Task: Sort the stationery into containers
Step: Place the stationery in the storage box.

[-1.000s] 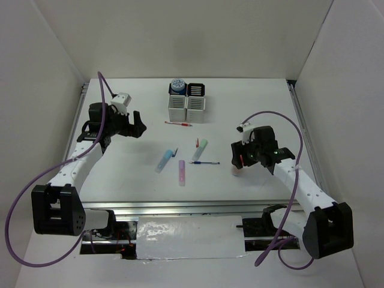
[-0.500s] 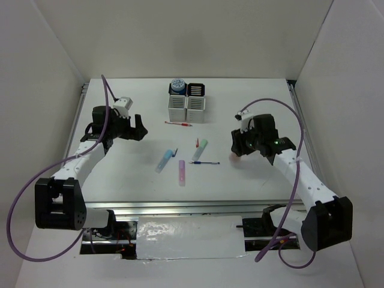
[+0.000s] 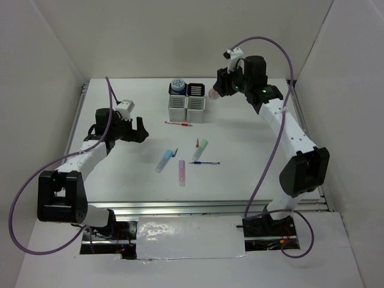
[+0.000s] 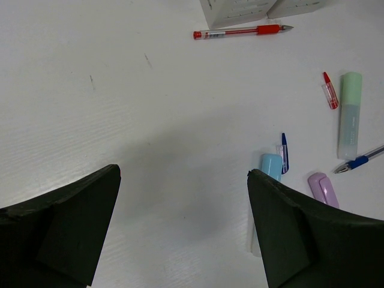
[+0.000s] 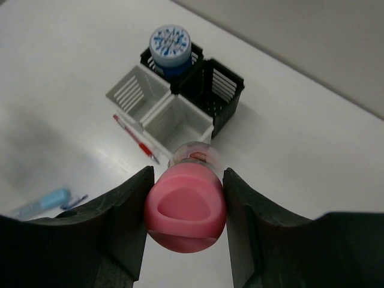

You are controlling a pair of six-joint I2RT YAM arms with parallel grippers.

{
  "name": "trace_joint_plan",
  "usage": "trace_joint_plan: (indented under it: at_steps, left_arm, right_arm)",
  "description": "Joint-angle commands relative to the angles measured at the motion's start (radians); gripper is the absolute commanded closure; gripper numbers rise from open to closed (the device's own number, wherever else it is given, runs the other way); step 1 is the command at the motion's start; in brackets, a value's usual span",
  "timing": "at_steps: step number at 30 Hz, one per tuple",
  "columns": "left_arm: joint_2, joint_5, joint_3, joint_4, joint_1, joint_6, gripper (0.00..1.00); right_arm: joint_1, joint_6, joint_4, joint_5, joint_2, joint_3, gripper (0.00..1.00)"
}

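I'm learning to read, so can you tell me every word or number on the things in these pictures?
No word or number here can be read.
On the blue roll: blue and white marks on top, too blurred to read.
On the red pen: any print is too small.
On the pink tube: the label behind its cap is blurred.

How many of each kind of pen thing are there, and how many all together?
Stubby sticks: 3, the blue stick, purple stick, green stick
Thin pens: 2, the red pen, blue pen
Loose pen caps: 2, the red cap, blue cap
Blue roll: 1
Pink-capped tube: 1
Total: 9
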Motion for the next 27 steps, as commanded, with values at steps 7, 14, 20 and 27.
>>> trace_joint_plan:
  at_steps: [7, 14, 20, 27]
  left_arm:
    - [0.062, 0.022, 0.022, 0.058, -0.006, -0.009, 0.01]
    - [0.094, 0.017, 0.024, 0.064, -0.006, -0.011, 0.01]
    - [0.108, 0.020, 0.025, 0.070, -0.003, -0.013, 0.01]
    - [0.139, 0.023, 0.061, 0.067, -0.003, -0.014, 0.01]
  right_arm:
    - [0.036, 0.034, 0.175, 0.008, 0.292, 0.345, 0.99]
    - [0.047, 0.050, 0.228, 0.008, 0.474, 0.517, 1.00]
    - [0.056, 0.054, 0.251, -0.001, 0.546, 0.537, 1.00]
    - [0.059, 0.042, 0.267, -0.009, 0.606, 0.546, 1.00]
